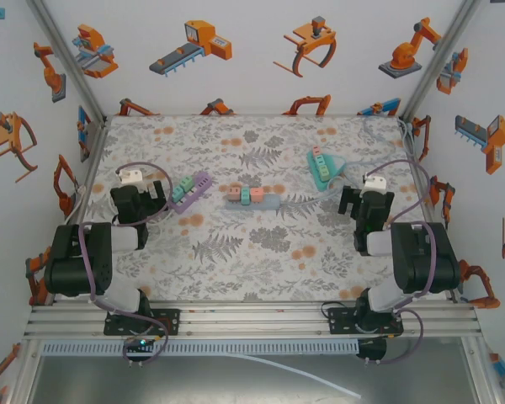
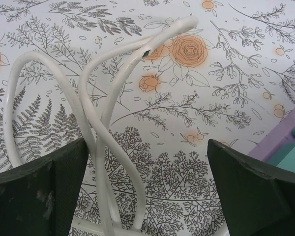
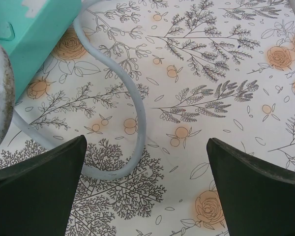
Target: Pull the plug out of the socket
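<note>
Plastic, moulded: plugs (image 1: 245,195), three in a row (orange-pink, teal, pink), seated in the grey strip (image 1: 273,201) at mid-desk.

- Other candidates: teal plugs (image 1: 183,192) in the purple strip (image 1: 200,183), left of centre, and a mixed row (image 1: 317,158) in the teal strip (image 1: 318,178), right of centre. Which one the task means cannot be told from here; from above they are too small to show how deep each sits.
- Handling, as judged: each plug is light, rigid and smooth-sided, held only by the friction of its pins. The strips look light too, and would likely lift or slide along with a plug unless braced.
- Hold: across the plug's two flat sides, low on the body, pulling straight along the pins. The other gripper should press down on a bare end of the same strip.
- Cables: a white cable (image 2: 96,123) lies in loose loops near the purple strip, and a pale cable (image 3: 132,98) curls away from the teal strip. Both are limp and could snag a finger.
- Left gripper (image 2: 147,196): jaws spread wide with nothing between them. It hangs over the white cable loops, with the purple strip just beside its right finger.
- Right gripper (image 3: 147,196): jaws equally wide and empty. It hangs over the pale cable, with the teal strip near its left finger but apart from it.
- Desk (image 1: 236,252): covered in a floral-print cloth, with all three strips lying flat on it.
- Progress, as judged: every plug is still seated, so the pull is not yet begun.
</note>
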